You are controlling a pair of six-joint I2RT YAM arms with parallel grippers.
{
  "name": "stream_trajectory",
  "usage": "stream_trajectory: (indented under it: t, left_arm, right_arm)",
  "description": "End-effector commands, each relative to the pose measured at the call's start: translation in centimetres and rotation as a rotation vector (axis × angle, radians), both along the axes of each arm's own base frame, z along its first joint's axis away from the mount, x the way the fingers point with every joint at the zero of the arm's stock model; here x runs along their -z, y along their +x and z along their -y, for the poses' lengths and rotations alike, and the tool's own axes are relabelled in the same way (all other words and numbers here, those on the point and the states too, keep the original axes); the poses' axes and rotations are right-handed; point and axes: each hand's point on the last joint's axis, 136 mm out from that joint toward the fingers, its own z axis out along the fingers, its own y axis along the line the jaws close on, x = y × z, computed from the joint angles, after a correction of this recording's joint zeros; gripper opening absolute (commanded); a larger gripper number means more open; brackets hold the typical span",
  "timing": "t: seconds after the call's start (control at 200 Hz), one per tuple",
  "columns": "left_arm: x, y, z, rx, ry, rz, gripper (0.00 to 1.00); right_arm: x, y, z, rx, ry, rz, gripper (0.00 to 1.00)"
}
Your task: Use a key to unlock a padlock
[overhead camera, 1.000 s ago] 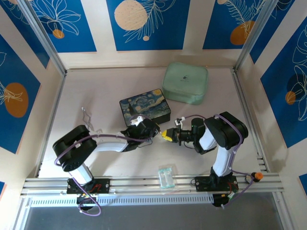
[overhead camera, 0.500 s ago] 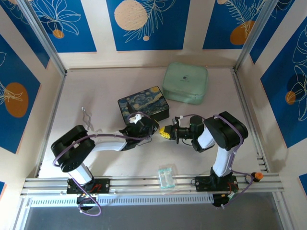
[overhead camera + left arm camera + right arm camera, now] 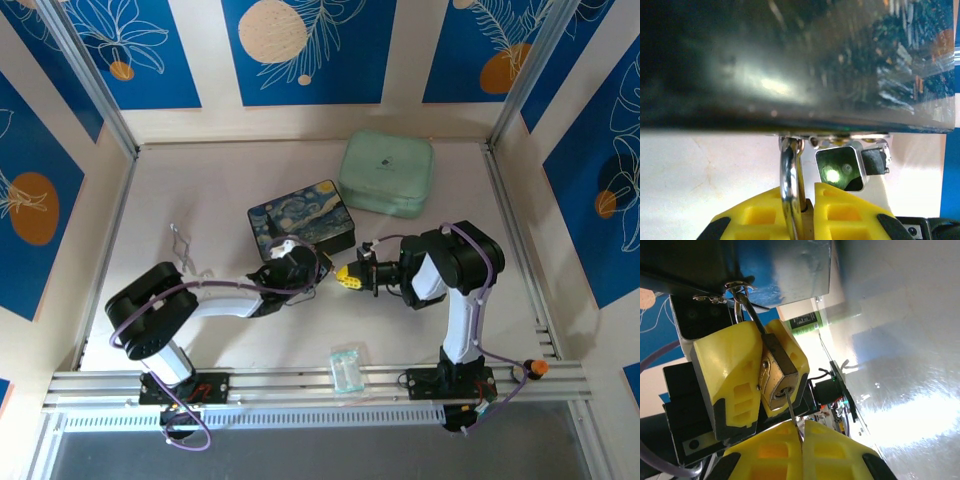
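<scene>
The brass padlock [image 3: 775, 380] is pinched between the yellow fingers [image 3: 727, 370] of my left gripper [image 3: 802, 200], which is shut on it. Its silver shackle [image 3: 790, 180] runs up through the latch of the Starry Night box [image 3: 790, 65]. My right gripper [image 3: 802, 429] is shut on the thin silvery key [image 3: 791, 407], whose tip sits in the keyhole on the padlock's end face. In the top view the left gripper [image 3: 318, 275] and right gripper [image 3: 347, 277] meet tip to tip just in front of the box [image 3: 302, 222].
A mint green case [image 3: 387, 172] lies behind the box at the back right. A clear plastic packet [image 3: 349, 369] rests near the front rail. A thin wire tool [image 3: 183, 245] lies at the left. Walls enclose the table on three sides.
The right arm's wrist and elbow have drawn in and shifted slightly left. Both grippers and the box have nudged a little toward the back. The grips are unchanged.
</scene>
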Motion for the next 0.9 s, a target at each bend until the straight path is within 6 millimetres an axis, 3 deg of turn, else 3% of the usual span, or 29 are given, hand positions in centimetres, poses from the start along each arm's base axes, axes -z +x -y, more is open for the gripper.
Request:
stream_trajectory:
  t: [0.0, 0.375, 0.55, 0.66, 0.896]
  left_arm:
    - [-6.9, -1.8, 4.7, 0.16, -0.254, 0.091, 0.0]
    - [-7.2, -1.7, 4.8, 0.148, -0.315, 0.107, 0.0]
    - [-7.0, -1.7, 4.8, 0.153, -0.301, 0.104, 0.0]
    - [-6.1, -1.1, 4.0, 0.127, -0.222, 0.107, 0.0]
    - [-5.0, 0.4, 1.4, 0.06, 0.011, 0.116, 0.0]
  right_arm:
    - [1.3, 1.7, 0.3, 0.072, -0.029, -0.008, 0.0]
    - [2.1, 2.4, 1.3, 0.118, -0.041, -0.038, 0.0]
    - [1.0, 2.6, 1.2, 0.102, -0.023, -0.015, 0.0]
    - [0.9, 2.1, 1.3, 0.103, -0.026, -0.015, 0.0]
    - [3.8, 0.3, 2.7, 0.193, -0.1, -0.081, 0.0]
